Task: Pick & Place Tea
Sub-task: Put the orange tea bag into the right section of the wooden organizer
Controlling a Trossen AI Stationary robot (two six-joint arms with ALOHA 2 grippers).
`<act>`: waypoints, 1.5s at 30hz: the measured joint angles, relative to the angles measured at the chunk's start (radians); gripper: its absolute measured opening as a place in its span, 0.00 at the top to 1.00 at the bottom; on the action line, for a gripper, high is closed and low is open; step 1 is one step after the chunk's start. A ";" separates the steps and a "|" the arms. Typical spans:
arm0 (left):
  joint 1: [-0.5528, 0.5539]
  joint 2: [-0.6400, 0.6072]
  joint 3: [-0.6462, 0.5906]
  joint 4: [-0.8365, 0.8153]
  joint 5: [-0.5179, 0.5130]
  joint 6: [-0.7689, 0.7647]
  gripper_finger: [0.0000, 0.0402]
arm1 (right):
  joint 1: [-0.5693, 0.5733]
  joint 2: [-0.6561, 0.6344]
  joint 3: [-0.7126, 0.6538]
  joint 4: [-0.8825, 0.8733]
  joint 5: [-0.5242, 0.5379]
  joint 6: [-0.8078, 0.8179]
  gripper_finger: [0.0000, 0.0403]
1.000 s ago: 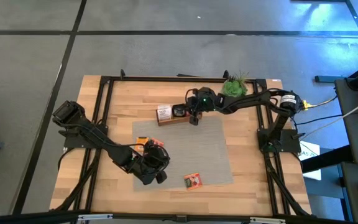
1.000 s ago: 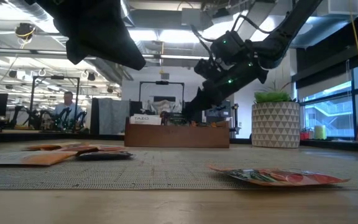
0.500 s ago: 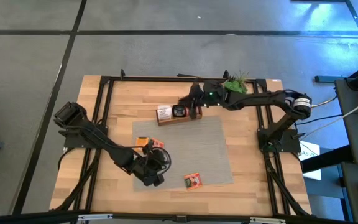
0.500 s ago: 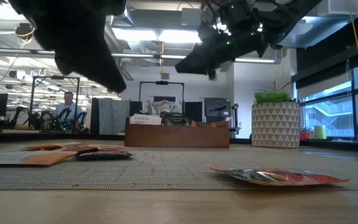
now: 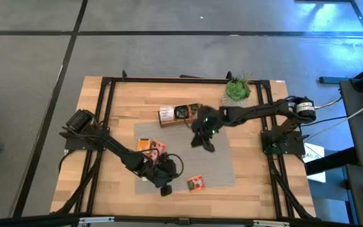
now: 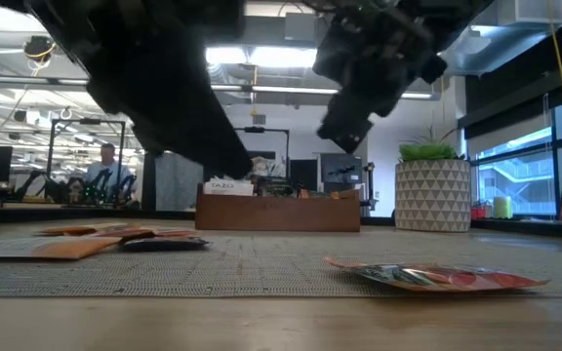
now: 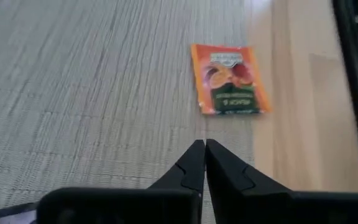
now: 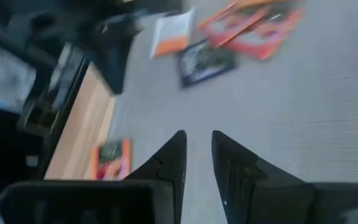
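One orange tea sachet lies flat at the grey mat's near edge, partly on the wood. A small pile of orange, black and white sachets lies on the mat's left part. My left gripper is shut and empty, hovering low just left of the lone sachet, its tips pointing at it. My right gripper hangs over the mat's middle, slanting down, a narrow gap between its fingers and nothing in it. The brown tray at the mat's far edge holds a few sachets.
The grey woven mat covers the table's middle. A potted plant stands at the far right, behind the tray. A black frame runs along the table's edges. In the low view a person sits in the room far behind the table.
My right gripper has risen from the tray and swung toward the near edge, out over the mat's middle, tipping as it went. My left gripper has sunk and moved toward the lone orange sachet. The sachets have stayed where they were.
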 joint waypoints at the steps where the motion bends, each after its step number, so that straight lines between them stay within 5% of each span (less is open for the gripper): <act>1: 0.005 0.011 0.003 0.003 0.008 0.001 0.97 | 0.025 0.000 0.000 -0.008 0.000 -0.019 0.80; 5: 0.015 0.061 0.044 0.063 0.019 0.057 0.97 | 0.135 0.000 0.000 -0.041 0.016 -0.063 0.80; 12: 0.011 0.182 0.143 0.061 0.075 0.114 0.97 | 0.312 0.000 -0.001 -0.051 0.255 -0.041 0.80; 22: -0.032 0.201 0.156 0.072 0.122 -0.189 0.98 | 0.493 0.000 -0.012 -0.077 0.542 0.181 0.80; 26: -0.071 0.201 0.156 0.130 0.125 -0.394 0.98 | 0.572 0.000 -0.065 -0.062 0.574 0.270 0.80; 32: -0.103 0.200 0.156 0.272 -0.020 -0.620 0.97 | 0.627 0.000 -0.112 0.007 0.641 0.323 0.80; 45: -0.102 0.200 0.156 0.368 -0.290 -0.687 0.97 | 0.630 0.000 -0.188 0.215 0.648 0.264 0.80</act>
